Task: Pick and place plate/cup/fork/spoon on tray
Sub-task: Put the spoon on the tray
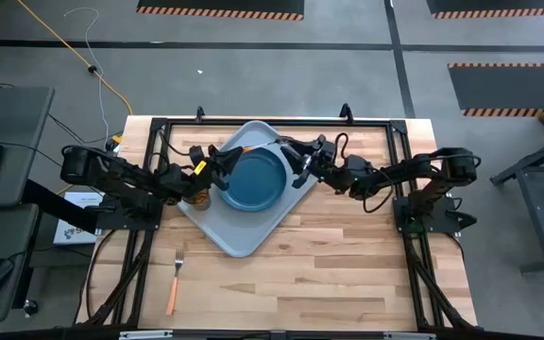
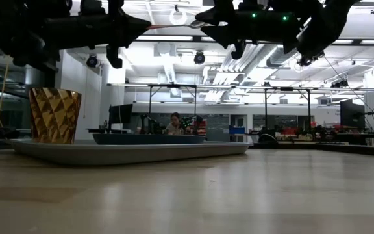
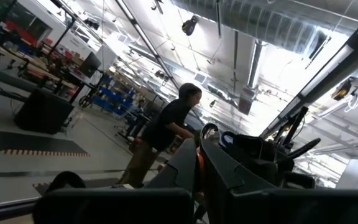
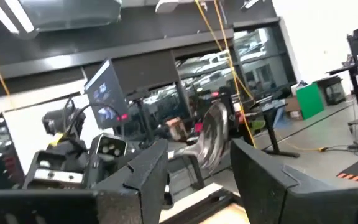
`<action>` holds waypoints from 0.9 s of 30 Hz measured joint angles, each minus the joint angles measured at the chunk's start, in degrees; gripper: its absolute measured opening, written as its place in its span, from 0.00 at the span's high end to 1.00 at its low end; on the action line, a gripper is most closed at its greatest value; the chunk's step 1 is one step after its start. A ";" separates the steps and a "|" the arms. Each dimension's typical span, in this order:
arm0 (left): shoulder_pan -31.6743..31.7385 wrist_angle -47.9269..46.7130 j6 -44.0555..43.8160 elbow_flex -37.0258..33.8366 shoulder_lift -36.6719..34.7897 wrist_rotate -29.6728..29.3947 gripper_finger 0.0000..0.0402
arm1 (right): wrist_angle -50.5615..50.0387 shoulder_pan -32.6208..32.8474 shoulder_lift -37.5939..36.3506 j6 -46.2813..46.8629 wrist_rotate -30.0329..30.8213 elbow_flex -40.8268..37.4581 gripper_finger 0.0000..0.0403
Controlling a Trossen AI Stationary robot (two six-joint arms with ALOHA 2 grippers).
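Observation:
The grey-blue tray (image 1: 239, 241) lies slantwise at mid-table, with the dark blue plate (image 1: 253, 179) on it. The amber cup (image 2: 55, 116) stands at the tray's left end, partly under my left arm in the high view (image 1: 202, 197). The fork (image 1: 175, 281) lies on the wood near the front edge. The spoon (image 2: 174, 25) is held level, high above the plate, between both grippers. My left gripper (image 1: 225, 161) is shut on its orange handle. My right gripper (image 1: 298, 162) is open, with its fingers on either side of the silver bowl (image 4: 213, 140). My left gripper pinches the spoon's orange handle (image 3: 199, 165) between its two fingers, coming level from the table's left. The fingers lie along the spoon. The spoon sticks out level toward my right gripper, lifted clear above the plate.
A black frame (image 1: 272, 123) runs round the table's far and side edges. Bare wood (image 1: 329, 274) lies in front of and to the right of the tray. A person (image 3: 166, 134) stands in the room beyond the table.

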 joint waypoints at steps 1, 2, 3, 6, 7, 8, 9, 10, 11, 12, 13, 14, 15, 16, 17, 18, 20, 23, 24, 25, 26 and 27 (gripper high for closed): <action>0.00 0.00 0.02 0.00 0.00 0.00 1.00 | 0.26 0.00 -0.01 0.01 0.07 0.00 0.59; 0.00 0.00 0.02 0.00 0.00 0.00 1.00 | 0.30 -0.01 -0.03 0.01 0.14 0.00 0.59; 0.00 -0.02 0.01 0.00 0.00 0.02 1.00 | 0.30 -0.04 -0.03 0.12 0.34 0.00 0.60; 0.00 -0.07 0.01 0.00 0.00 0.03 1.00 | 0.21 -0.02 -0.03 0.32 1.99 0.00 0.64; 0.00 -0.12 -0.01 0.00 0.00 0.07 1.00 | 0.10 -0.02 -0.03 0.37 3.03 0.00 0.66; 0.00 -0.24 -0.01 0.00 0.00 0.13 1.00 | 0.08 -0.04 -0.03 0.29 3.41 0.00 0.69; 0.00 -0.42 -0.01 0.00 0.00 0.13 1.00 | 0.15 -0.10 -0.03 0.15 3.80 0.00 0.72; 0.00 -0.72 -0.03 0.00 0.00 0.15 1.00 | 0.29 -0.23 -0.03 0.10 3.92 0.00 0.76; 0.00 -1.18 -0.20 0.00 0.00 0.14 1.00 | 0.33 -0.41 -0.03 0.16 3.91 0.00 0.80; 0.00 -1.69 -0.68 0.00 0.00 0.13 1.00 | 0.35 -0.60 -0.03 0.23 3.90 0.00 0.85; 0.00 -2.28 -1.30 0.00 0.00 0.15 0.99 | 0.32 -0.79 -0.03 0.26 3.85 0.00 0.89; 0.00 -2.90 -1.78 0.00 0.00 0.12 0.99 | 0.16 -0.90 -0.04 0.14 3.74 0.00 0.94; 0.00 -3.41 -1.95 0.01 -0.01 0.04 0.98 | -0.12 -1.01 -0.06 -0.04 3.62 0.00 0.97; 0.00 -3.91 -1.63 0.02 -0.02 -0.03 0.97 | -0.37 -1.15 -0.06 -0.44 3.42 0.00 0.98; 0.02 -4.32 -0.69 0.02 0.00 -0.08 0.97 | -0.51 -1.20 -0.06 -0.66 3.42 0.00 0.97; 0.02 -4.38 0.78 0.02 0.00 -0.09 0.96 | -0.80 -1.19 -0.22 -1.00 3.71 0.00 0.97; 0.00 -4.44 4.88 0.02 -0.34 0.14 0.94 | -2.56 -1.14 -1.44 -2.05 3.86 0.00 0.98; 0.00 -4.68 9.32 0.02 -1.76 0.20 0.92 | -7.50 -1.11 -4.79 -3.80 3.94 0.00 0.99; 0.00 -4.87 10.19 -0.03 -2.34 0.21 0.91 | -10.27 -1.14 -6.48 -4.44 4.06 0.00 0.99; 0.00 -5.25 11.02 -0.26 -3.07 0.32 0.89 | -13.32 -1.14 -8.37 -5.41 4.66 0.00 0.99; 0.02 -5.96 11.70 -0.41 -3.85 0.42 0.88 | -17.60 -1.14 -10.57 -6.34 5.36 0.00 0.99; 0.02 -7.18 12.14 -0.42 -4.76 0.50 0.87 | -21.51 -1.14 -12.69 -7.32 6.60 0.00 0.99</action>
